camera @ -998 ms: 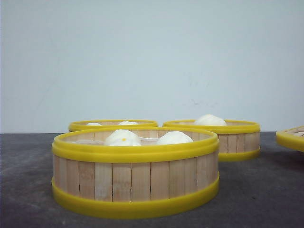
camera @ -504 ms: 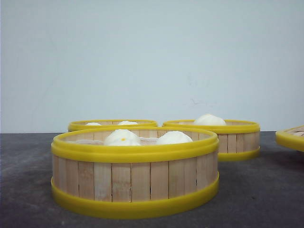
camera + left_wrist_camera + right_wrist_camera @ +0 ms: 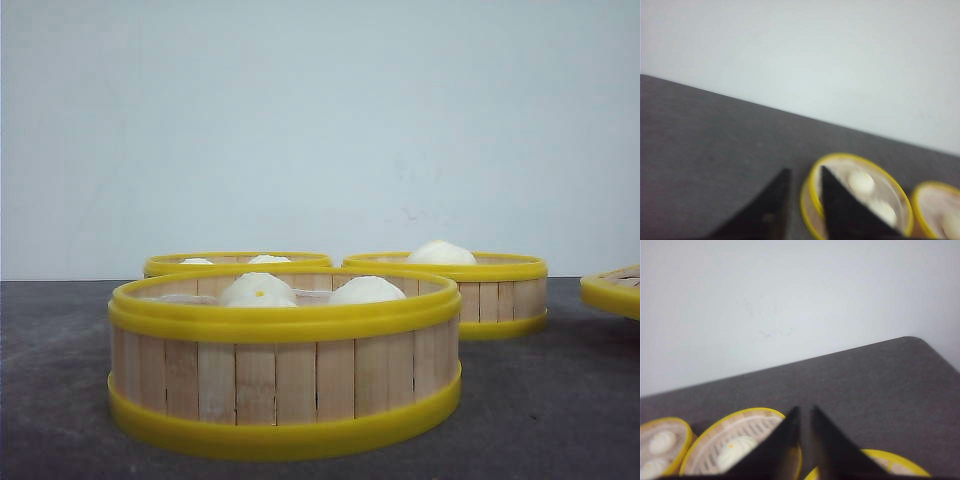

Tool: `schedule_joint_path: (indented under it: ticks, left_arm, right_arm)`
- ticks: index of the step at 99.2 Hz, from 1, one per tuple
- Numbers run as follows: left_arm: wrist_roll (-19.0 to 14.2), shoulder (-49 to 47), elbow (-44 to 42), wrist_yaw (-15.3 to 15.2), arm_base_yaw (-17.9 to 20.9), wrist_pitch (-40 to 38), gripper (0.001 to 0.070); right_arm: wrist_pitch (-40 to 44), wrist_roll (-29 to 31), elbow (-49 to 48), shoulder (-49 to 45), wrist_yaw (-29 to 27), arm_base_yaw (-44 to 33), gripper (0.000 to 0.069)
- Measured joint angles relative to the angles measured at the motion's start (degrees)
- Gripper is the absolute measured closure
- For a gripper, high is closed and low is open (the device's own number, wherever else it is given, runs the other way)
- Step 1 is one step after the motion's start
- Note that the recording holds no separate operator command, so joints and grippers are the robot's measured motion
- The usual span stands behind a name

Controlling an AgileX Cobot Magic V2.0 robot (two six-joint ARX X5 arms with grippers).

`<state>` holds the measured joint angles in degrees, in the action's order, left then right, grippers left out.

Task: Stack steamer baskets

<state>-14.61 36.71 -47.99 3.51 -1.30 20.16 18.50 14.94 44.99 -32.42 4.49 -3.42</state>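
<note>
Three steamer baskets with white buns stand on the dark table: a near one (image 3: 285, 360), one behind it to the left (image 3: 238, 262), and one at the back right (image 3: 495, 290). A fourth basket (image 3: 612, 290) is cut off by the right edge. Neither gripper shows in the front view. In the blurred left wrist view my left gripper (image 3: 805, 172) is open above the table, and the rim of a two-bun basket (image 3: 860, 195) shows in the gap. My right gripper (image 3: 805, 410) is open by a narrow gap with nothing in it, between a one-bun basket (image 3: 735, 445) and another basket (image 3: 890, 462).
A pale wall runs behind the grey table (image 3: 560, 400). The table's rounded far corner (image 3: 912, 340) shows in the right wrist view. A further basket (image 3: 940, 210) sits beside the one under my left gripper, and a two-bun basket (image 3: 662, 445) lies off to the side.
</note>
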Motion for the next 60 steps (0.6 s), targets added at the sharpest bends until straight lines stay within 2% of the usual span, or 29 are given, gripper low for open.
schedule_joint_path:
  ticks: [7,15,28,60]
  left_arm:
    - [1.38,2.01,-0.81,1.36,-0.68,1.05,0.0423]
    - [2.08,4.50,-1.57,1.38,-1.70,1.18,0.0378]
    - [2.64,8.98,-3.30,1.38,-3.52,1.55,0.0363]
    - [4.57,28.06,-14.88,1.38,-6.75,4.59,0.0363]
  right_arm:
    - [0.13,-0.83,0.70,-0.63,0.39,0.24,0.0350]
    - [-0.44,-1.29,0.98,-1.14,1.16,0.70,0.0261]
    - [-1.64,-1.51,1.05,-1.84,1.62,1.70,0.0229]
    - [-2.47,-1.62,1.14,-5.53,1.75,5.05,0.0225]
